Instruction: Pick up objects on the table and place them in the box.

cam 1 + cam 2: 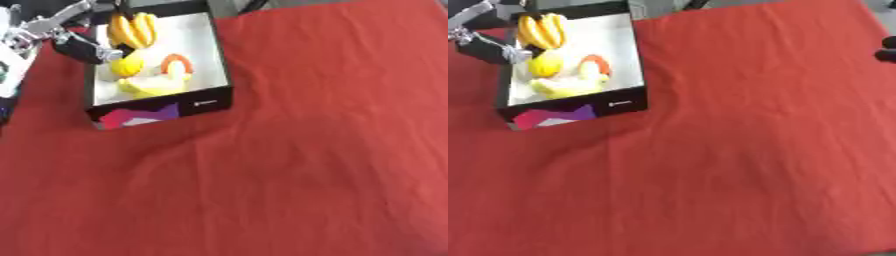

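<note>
**Clerk:** Item one, the container?

**Operator:** I log one box (206, 102), black outer walls, white inside, coloured patch in pink and purple on its near wall. It stands at the far left of the table (306, 165), which is covered in a creased red cloth.

**Clerk:** Contents?

**Operator:** Four entries, all inside the box. A round yellow-and-orange striped object at the far end. A round yellow fruit (128, 65) near the left wall, about the middle. An orange curved piece (177, 62) just right of it. A pale yellow-green object (150, 86) at the near end; I cannot make out what it is.

**Clerk:** Left hand?

**Operator:** I see my left hand (87, 49) coming in from the upper left, black with silver parts, at the box's left wall and over its rim, just beside the round yellow fruit. It is too blurred for me to say how far it is open, or whether it has hold of the fruit.

**Clerk:** Right hand?

**Operator:** Only a dark shape (887, 49) at the right edge in the right eye view. I cannot tell its state.

**Clerk:** Loose stock on the cloth?

**Operator:** I list none outside the box.
</note>
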Tool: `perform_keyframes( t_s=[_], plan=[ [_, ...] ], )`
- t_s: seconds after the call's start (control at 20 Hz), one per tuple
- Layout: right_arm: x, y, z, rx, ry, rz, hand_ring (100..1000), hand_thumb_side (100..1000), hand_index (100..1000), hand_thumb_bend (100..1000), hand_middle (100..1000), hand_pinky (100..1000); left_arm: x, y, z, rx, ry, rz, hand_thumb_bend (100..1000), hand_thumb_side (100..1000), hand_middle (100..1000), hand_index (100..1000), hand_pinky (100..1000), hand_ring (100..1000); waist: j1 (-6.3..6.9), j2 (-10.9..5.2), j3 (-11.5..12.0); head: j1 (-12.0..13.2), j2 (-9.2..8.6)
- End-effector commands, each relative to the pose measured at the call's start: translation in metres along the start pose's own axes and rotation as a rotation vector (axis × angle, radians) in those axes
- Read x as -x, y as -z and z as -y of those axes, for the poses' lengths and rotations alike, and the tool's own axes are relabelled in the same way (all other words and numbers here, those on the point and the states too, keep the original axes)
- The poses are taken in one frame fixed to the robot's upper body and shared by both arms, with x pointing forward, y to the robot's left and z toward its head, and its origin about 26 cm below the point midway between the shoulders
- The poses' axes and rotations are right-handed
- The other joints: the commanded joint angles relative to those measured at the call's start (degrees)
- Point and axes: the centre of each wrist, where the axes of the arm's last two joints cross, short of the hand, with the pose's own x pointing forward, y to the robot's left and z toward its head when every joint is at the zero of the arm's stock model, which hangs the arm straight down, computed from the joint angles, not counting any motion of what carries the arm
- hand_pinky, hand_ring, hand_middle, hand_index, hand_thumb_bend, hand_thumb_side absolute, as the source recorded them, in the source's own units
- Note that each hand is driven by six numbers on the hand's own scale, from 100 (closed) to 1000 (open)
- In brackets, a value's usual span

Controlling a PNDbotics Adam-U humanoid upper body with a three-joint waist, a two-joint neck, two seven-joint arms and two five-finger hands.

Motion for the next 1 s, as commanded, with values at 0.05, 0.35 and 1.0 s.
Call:
perform_keyframes(
  t_s=[0.05, 0.35, 1.0],
  plan=[
    [-0.009, 0.001, 0.001, -0.020, -0.037, 0.014, 689, 598, 811, 100, 623, 732, 0.005, -0.003, -0.014, -0.036, 0.035, 0.003, 297, 698, 768, 889, 899, 811, 0.63, -0.76, 0.1, -0.1, -0.22],
    [-0.009, -0.006, 0.006, -0.005, -0.065, -0.007, 689, 595, 812, 100, 623, 732, 0.000, -0.017, -0.054, -0.227, -0.123, 0.059, 266, 1000, 809, 946, 918, 802, 1.13, -2.16, 1.6, -2.1, 1.46],
    [-0.010, -0.017, 0.015, 0.048, -0.086, -0.006, 691, 590, 812, 100, 625, 734, -0.104, -0.123, -0.136, -0.736, -0.673, 0.208, 100, 579, 653, 791, 812, 654, 0.18, -3.71, 6.4, -7.3, 2.56]
  ],
)
